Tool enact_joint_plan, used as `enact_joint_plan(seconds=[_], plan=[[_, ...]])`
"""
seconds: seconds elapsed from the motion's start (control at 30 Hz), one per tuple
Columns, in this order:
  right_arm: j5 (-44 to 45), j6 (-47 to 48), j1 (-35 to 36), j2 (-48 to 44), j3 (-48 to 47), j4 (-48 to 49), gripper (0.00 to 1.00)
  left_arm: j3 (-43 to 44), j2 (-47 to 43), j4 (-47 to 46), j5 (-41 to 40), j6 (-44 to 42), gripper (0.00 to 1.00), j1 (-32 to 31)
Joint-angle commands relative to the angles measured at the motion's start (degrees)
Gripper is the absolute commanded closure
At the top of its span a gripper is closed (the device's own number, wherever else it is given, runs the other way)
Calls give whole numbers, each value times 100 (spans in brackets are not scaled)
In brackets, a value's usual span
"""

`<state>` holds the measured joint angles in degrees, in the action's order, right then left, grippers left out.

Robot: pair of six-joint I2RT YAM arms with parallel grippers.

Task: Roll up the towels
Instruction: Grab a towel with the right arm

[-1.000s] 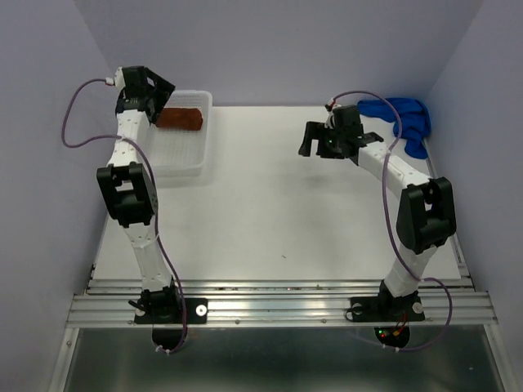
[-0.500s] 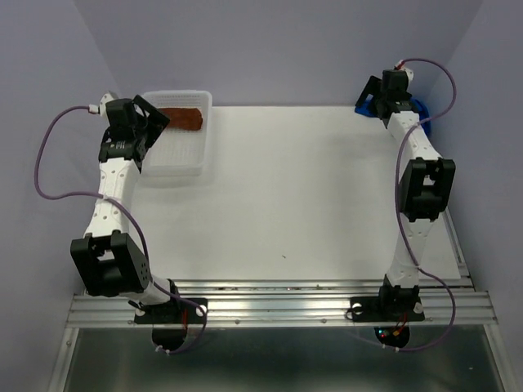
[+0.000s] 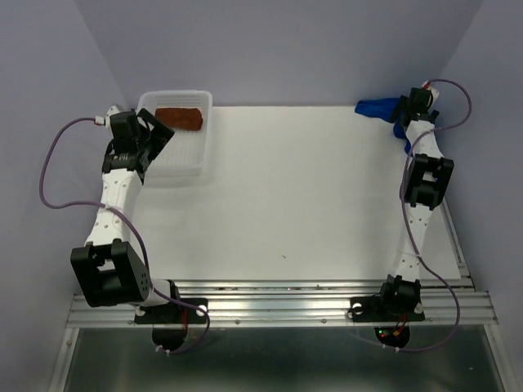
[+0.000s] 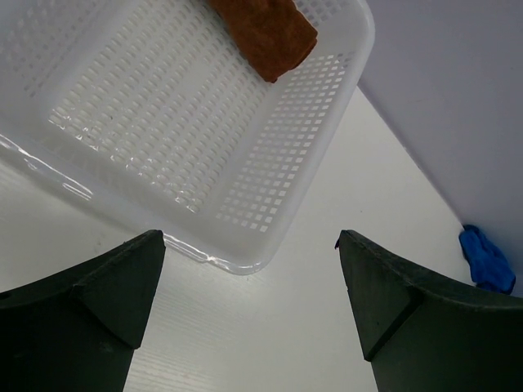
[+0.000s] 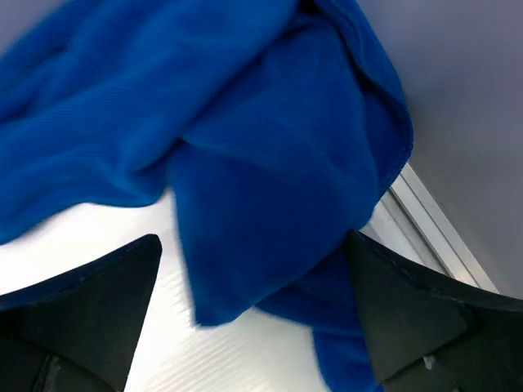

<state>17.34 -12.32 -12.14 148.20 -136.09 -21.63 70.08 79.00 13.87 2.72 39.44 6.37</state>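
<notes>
1 blue towel [image 5: 270, 163] by R hand [image 5: 252, 237] | brown towel [image 4: 265, 33] beyond L hand [image 4: 249, 237]

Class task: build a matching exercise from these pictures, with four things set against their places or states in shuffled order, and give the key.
1 rust-brown towel
2 blue towel
3 basket
4 left claw

A crumpled at the table's far right corner
B open, holding nothing
C inside the basket
D white perforated plastic

Pairs: 1-C, 2-A, 3-D, 4-B
</notes>
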Motion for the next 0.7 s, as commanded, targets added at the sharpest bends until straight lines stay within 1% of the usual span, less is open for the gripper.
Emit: enact_joint_plan(seconds=[0.0, 0.03, 0.07, 0.13, 0.17, 0.2, 0.23, 0.27, 0.4, 0.47, 0.5, 0.53, 0.63, 0.67], plan=[[-748, 124, -175, 296, -409, 510, 2, -65, -78, -262, 193, -130, 1, -31], [-828, 142, -175, 349, -427, 554, 5, -65, -52, -262, 211, -112, 1, -31], [-846, 142, -175, 428, -470, 589, 21, -65, -8, -279, 246, -103, 1, -31], [-977, 177, -175, 438, -462, 624, 39, -65, 27, -288, 273, -77, 1, -22], [-987, 168, -175, 420, -401, 677, 62, -56, 45, -297, 290, -59, 1, -31], [-1100, 177, -175, 333, -253, 756, 76, -56, 54, -297, 308, -59, 1, -22], [-1154, 194, -175, 280, -190, 878, 85, -56, 63, -297, 317, -51, 1, -31], [-1206, 203, -175, 219, -129, 932, 99, -56, 54, -297, 325, -42, 1, -31], [-1776, 256, -175, -177, -119, 968, 99, -100, 28, -349, 456, -15, 1, -22], [-2111, 352, -122, -580, -67, 959, 99, -144, 10, -472, 623, -24, 1, -31], [-2234, 501, -17, -738, -32, 924, 99, -196, 10, -508, 703, -42, 1, -31], [-2583, 633, 62, -1062, 30, 819, 99, -214, 10, -560, 843, -33, 1, -31], [-2814, 1177, 519, -1582, 179, 591, 99, -320, -51, -648, 1028, -7, 1, -39], [-2824, 1562, 650, -1923, 310, 555, 99, -372, -78, -701, 1072, 2, 1, -39]])
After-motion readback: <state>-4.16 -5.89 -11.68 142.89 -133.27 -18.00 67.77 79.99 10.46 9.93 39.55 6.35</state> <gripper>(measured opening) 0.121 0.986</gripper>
